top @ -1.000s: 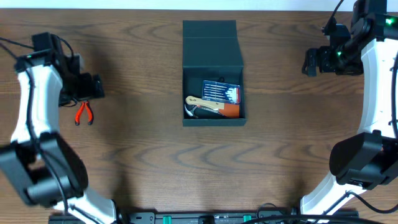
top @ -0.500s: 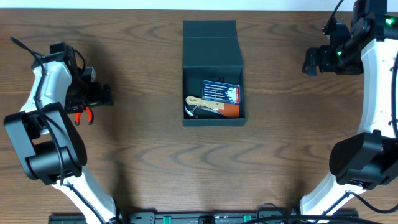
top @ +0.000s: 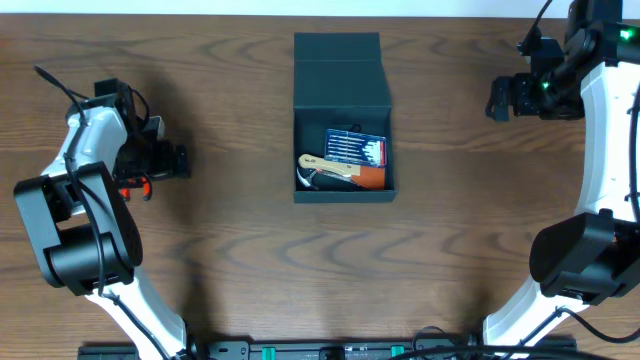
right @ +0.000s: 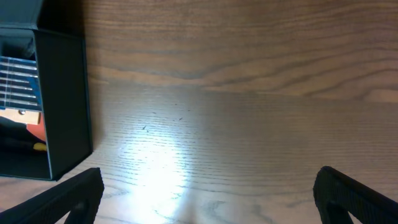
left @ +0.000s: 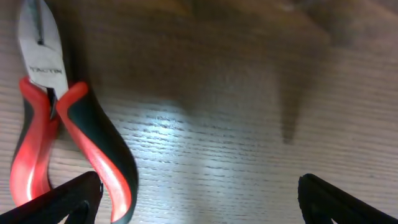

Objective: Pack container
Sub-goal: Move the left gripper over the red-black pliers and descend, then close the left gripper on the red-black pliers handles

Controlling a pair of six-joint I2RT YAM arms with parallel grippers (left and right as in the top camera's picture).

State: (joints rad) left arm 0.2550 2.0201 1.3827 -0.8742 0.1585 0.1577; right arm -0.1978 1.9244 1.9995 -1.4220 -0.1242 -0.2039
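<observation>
The dark teal-black container (top: 344,87) stands open at the table's middle, lid flap folded back; a clear case of blue-handled screwdrivers (top: 355,148) and a tan-and-orange tool (top: 340,171) lie inside. Its corner shows in the right wrist view (right: 59,102). Red-handled pliers (left: 59,130) lie on the table at the far left, mostly hidden under my left arm in the overhead view (top: 136,184). My left gripper (left: 199,199) is open low over the table, the pliers' handle just inside its left finger. My right gripper (right: 208,196) is open and empty over bare wood, right of the container.
The brown wood table (top: 250,260) spans the view. My left arm (top: 85,150) bends over the table's left side; my right arm (top: 600,110) runs along the right edge.
My left gripper has moved right and down over the pliers, which it now covers in the overhead view. My right arm has not moved.
</observation>
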